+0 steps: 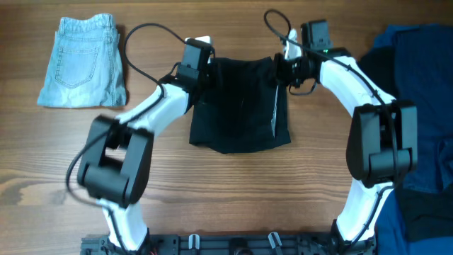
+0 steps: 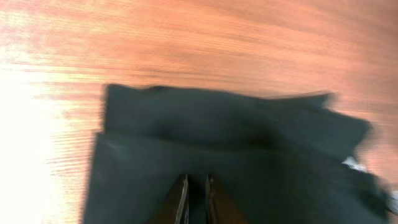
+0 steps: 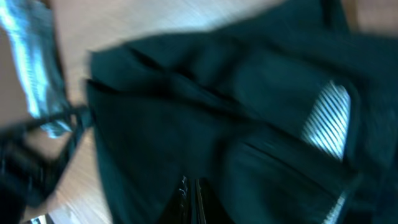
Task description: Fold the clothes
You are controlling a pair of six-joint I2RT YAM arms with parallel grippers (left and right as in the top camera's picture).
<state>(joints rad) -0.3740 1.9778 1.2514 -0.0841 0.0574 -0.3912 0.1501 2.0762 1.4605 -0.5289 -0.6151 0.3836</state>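
A black garment [image 1: 239, 106] lies partly folded in the middle of the wooden table, with a pale striped lining [image 1: 274, 108] showing near its right edge. My left gripper [image 1: 204, 69] is at its far left corner. In the left wrist view the fingers [image 2: 196, 186] are nearly closed, with the black cloth [image 2: 249, 137] around and between them. My right gripper [image 1: 284, 67] is at the far right corner. In the right wrist view its fingers [image 3: 191, 186] are shut in the black cloth [image 3: 186, 118], next to the striped lining [image 3: 328, 118].
Folded light blue jeans [image 1: 83, 60] lie at the far left and also show in the right wrist view [image 3: 34, 74]. A heap of dark blue clothes [image 1: 417, 92] covers the right edge of the table. Cables loop over both arms.
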